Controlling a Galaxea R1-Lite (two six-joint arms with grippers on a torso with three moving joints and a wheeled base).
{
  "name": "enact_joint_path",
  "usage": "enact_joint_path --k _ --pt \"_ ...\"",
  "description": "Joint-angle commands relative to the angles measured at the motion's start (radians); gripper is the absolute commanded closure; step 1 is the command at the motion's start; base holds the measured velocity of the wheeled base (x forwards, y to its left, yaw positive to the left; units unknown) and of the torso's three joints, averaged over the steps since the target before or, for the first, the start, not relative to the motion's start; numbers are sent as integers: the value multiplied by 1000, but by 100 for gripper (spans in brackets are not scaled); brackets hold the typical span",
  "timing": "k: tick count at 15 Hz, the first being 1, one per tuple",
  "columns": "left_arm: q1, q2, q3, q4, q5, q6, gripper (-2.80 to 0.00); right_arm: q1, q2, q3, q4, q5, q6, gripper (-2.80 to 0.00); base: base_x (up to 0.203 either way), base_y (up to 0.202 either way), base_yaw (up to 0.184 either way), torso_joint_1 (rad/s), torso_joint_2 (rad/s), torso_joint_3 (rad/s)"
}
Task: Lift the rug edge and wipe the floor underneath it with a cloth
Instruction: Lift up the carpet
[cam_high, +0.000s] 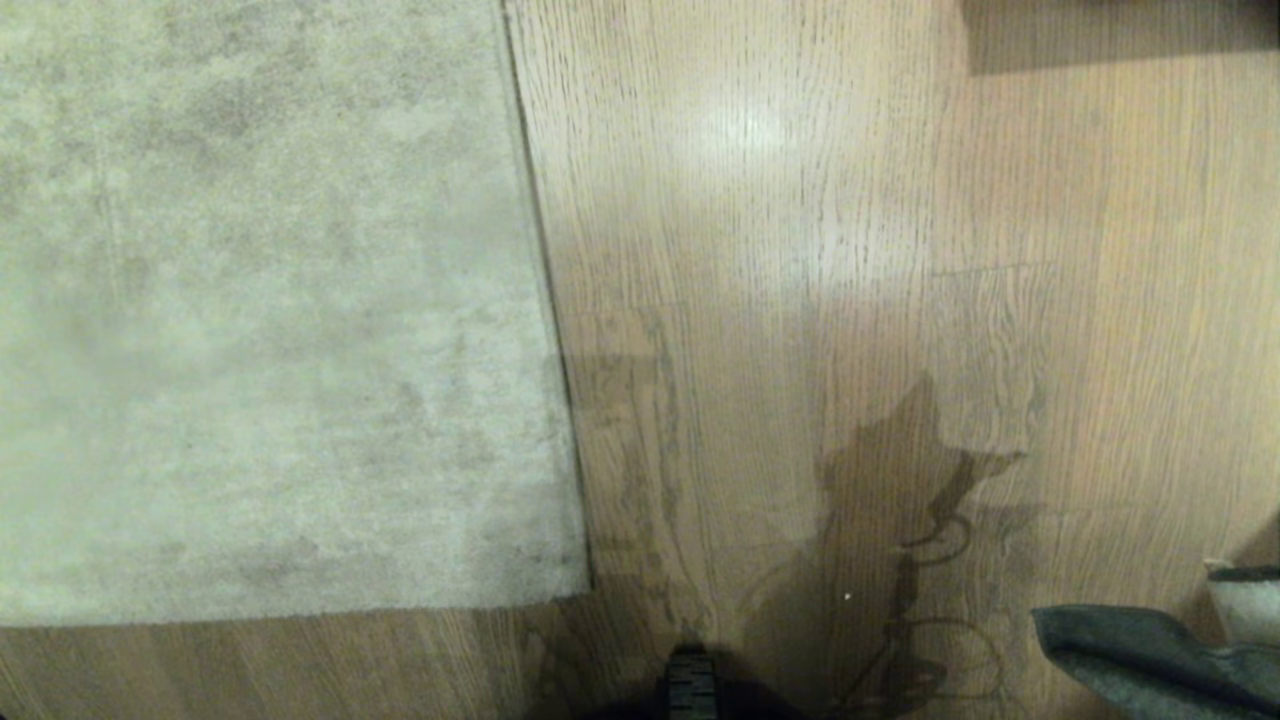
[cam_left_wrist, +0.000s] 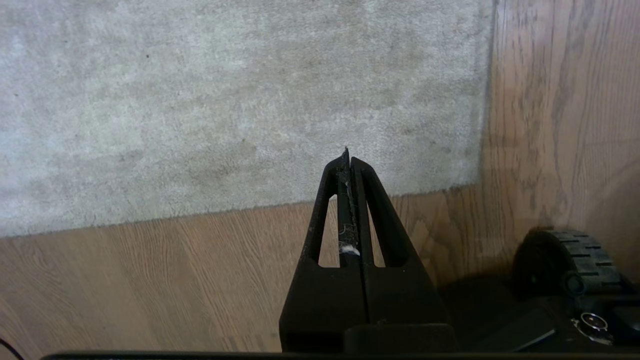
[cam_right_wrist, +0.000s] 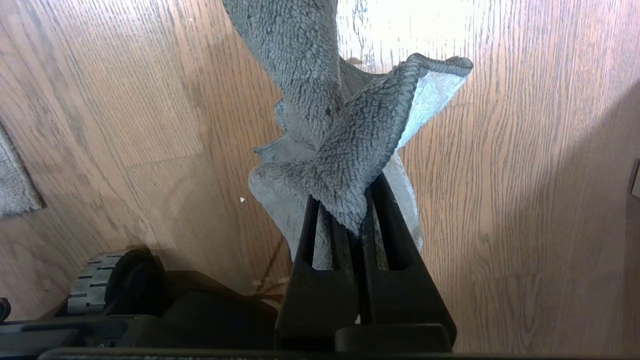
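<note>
The beige-grey rug (cam_high: 270, 300) lies flat at the left, and its rug edge (cam_high: 545, 290) runs straight away from me to a near corner. Light brown wood floor (cam_high: 780, 250) fills the rest. My left gripper (cam_left_wrist: 348, 159) is shut and empty; it hovers over the rug's near edge, where the rug meets the floor (cam_left_wrist: 150, 285). My right gripper (cam_right_wrist: 357, 212) is shut on the cloth (cam_right_wrist: 345, 135), whose dark grey pile hangs in folds over the floor (cam_right_wrist: 525, 175) with a pale underside showing. The cloth (cam_high: 1150, 660) also shows at the head view's lower right.
One of my base's wheels (cam_high: 692, 685) pokes in at the bottom centre, and shadows of my arms fall on the planks. A dark object (cam_high: 1120, 30) sits at the far right. A rug corner (cam_right_wrist: 15, 185) shows beside the right arm.
</note>
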Motion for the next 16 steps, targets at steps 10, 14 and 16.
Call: enact_joint_path --k 10,14,16 --pt "-8 262 -144 65 -118 2 0 0 2 0 -1 -1 0 0 0 0 0 0 0 0" --pt "-11 461 -238 63 -256 0 0 0 2 0 -1 -1 0 0 0 0 0 0 0 0" --pt "-11 569 -271 61 -331 -1 0 0 2 0 -1 -1 0 0 0 0 0 0 0 0"
